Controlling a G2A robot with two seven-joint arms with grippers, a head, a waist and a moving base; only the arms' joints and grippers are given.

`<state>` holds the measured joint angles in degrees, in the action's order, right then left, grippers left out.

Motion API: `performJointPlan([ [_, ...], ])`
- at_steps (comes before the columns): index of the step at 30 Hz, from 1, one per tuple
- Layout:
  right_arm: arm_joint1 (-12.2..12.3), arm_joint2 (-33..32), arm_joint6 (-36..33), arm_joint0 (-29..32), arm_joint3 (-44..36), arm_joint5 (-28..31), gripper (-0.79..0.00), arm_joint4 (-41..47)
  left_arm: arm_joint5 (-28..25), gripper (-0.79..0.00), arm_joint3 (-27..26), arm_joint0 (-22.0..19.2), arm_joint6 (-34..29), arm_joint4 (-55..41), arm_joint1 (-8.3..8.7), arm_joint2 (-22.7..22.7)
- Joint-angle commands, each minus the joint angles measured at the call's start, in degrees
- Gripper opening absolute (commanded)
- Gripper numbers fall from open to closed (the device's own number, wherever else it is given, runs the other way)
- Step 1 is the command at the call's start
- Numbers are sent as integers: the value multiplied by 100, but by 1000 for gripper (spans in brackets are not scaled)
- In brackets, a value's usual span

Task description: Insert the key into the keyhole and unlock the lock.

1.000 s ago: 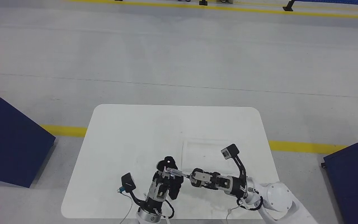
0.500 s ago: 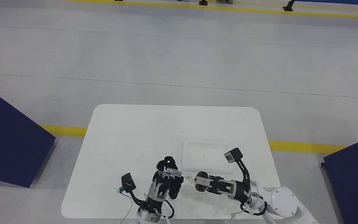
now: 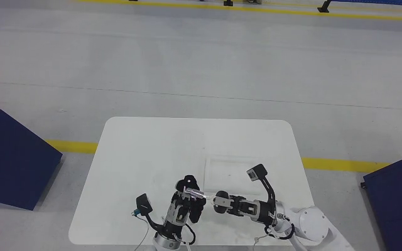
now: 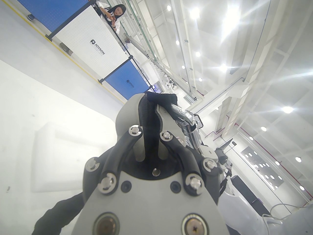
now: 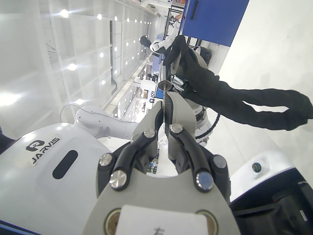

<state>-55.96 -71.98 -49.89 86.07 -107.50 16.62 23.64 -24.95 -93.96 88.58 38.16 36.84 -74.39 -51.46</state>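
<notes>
Top view shows the white table (image 3: 125,163) bearing a shallow white tray (image 3: 232,156) right of its middle. Close to the near edge, the left gripper (image 3: 189,187) is clenched on the lock (image 4: 188,123). The right gripper (image 5: 165,99) pinches the key (image 5: 164,85), just beside the lock. Whether the key is inserted cannot be told.

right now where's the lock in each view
top view: lock low centre, in the left gripper, facing the right gripper.
left wrist view: lock clamped in that gripper.
right wrist view: lock beside the key's far end.
shared landmark: the lock's black fabric-sleeved chain.
</notes>
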Motion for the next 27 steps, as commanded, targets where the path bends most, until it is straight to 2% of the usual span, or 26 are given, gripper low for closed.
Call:
performJointPlan([
  [1,-7,22,11,-27,3,-20,-785,4,0,-785,0,0,0,0,0,0],
  [5,-19,55,16,-72,28,-161,-785,60,0,-785,0,0,0,0,0,0],
  [9,-25,72,-20,-125,33,-537,-785,227,0,-785,0,0,0,0,0,0],
  [23,-35,41,-384,-384,176,-2603,-785,1584,0,-785,0,0,0,0,0,0],
  [27,-32,29,-399,-427,165,-2653,-785,1549,0,-785,0,0,0,0,0,0],
])
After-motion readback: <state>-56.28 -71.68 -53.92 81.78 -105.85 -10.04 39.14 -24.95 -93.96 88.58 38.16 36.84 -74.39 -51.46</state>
